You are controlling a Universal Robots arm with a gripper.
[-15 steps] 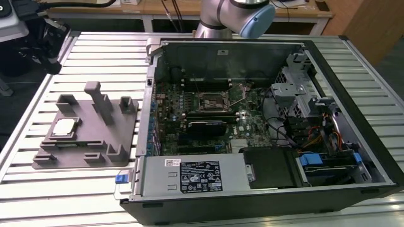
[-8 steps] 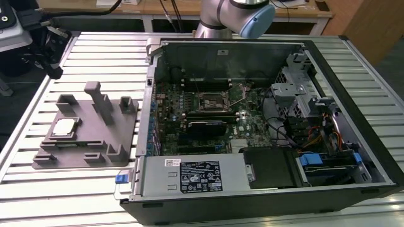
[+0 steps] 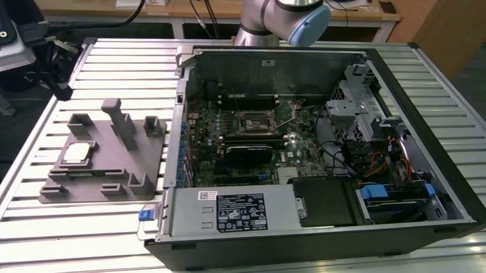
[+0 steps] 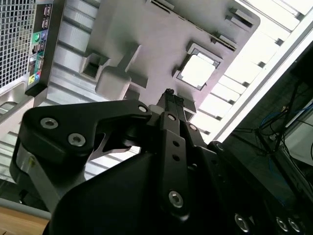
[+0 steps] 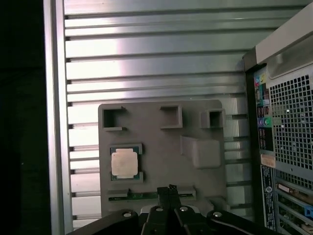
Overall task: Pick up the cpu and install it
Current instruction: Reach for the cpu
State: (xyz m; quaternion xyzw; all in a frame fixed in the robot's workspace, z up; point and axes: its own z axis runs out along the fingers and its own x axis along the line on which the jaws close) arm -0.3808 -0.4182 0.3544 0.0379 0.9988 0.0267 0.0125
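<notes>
Cpu seated in tray, ungrasped; gripper well clear, fingertips together, empty. Approach step; grasping requires parting them over it.

cpu lying flat in grey tray, slatted tabletop, open computer case at the exterior view's right, robot arm at far edge

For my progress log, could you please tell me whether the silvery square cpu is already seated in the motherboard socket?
No, the silvery square cpu lies on the grey plastic tray, outside the open computer case.
</notes>
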